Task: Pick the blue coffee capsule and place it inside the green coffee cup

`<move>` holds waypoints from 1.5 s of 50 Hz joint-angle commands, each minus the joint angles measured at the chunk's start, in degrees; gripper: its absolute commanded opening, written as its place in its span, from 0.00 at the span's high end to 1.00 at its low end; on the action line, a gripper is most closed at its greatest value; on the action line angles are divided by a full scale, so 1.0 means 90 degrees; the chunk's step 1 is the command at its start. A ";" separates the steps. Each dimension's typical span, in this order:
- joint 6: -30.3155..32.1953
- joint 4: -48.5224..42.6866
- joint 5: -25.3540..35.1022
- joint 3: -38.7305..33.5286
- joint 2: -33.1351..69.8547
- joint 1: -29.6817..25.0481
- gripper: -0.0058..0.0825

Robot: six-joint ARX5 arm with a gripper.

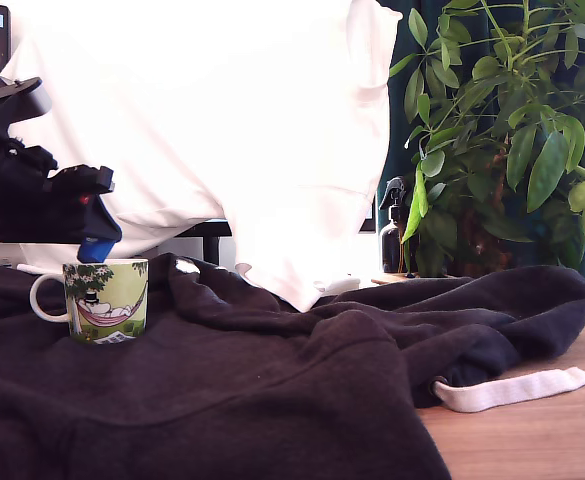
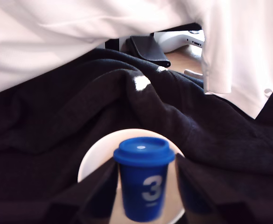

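Blue coffee capsule, exterior view: only a small blue patch [image 1: 95, 249] shows, under the black gripper [image 1: 90, 240] and directly above the rim of the green coffee cup [image 1: 107, 300].
Cup, exterior view: upright on a dark garment [image 1: 272, 390], near the exterior view's left, its white handle turned toward that side; the print shows a tree and a pink hammock.
Arm, exterior view: black, reaching in from the exterior view's left edge.
Surroundings, exterior view: white cloth [image 1: 232, 120] hangs behind; a leafy plant [image 1: 502, 130] and a dark spray bottle [image 1: 396, 235] stand at the exterior view's right; a white strap [image 1: 517, 388] lies on the wooden table [image 1: 542, 430].
Capsule, wrist view: bright blue [image 2: 143, 184], flanged rim visible, a pale numeral 3 on its side.
Pincer, wrist view: the gripper [image 2: 144, 186] is opening around the capsule, 1 dark finger [image 2: 99, 186] to each side.
Cup, wrist view: its white rim [image 2: 92, 158] circles behind the capsule, so the capsule hangs over the mouth.
Cloth, wrist view: the dark garment [image 2: 57, 121] fills most of the frame, white cloth [image 2: 57, 42] beyond it.
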 commanded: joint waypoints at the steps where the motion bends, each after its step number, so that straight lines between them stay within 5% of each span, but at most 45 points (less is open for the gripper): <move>1: 0.0032 0.0012 0.0017 0.0124 0.0068 -0.0044 0.06; 23: 0.0170 -0.1069 0.0095 0.0593 -0.0223 -0.0044 0.12; 27: 0.0216 -0.1379 0.0032 0.0595 -0.0483 -0.0022 0.27; 35: 0.0369 -0.2086 0.0015 0.0595 -0.1168 0.0073 0.81; 39: 0.0367 -0.2358 -0.0017 0.0595 -0.1496 0.0136 0.97; 75: 0.0491 -0.4039 -0.0687 0.0593 -0.3864 0.0539 0.96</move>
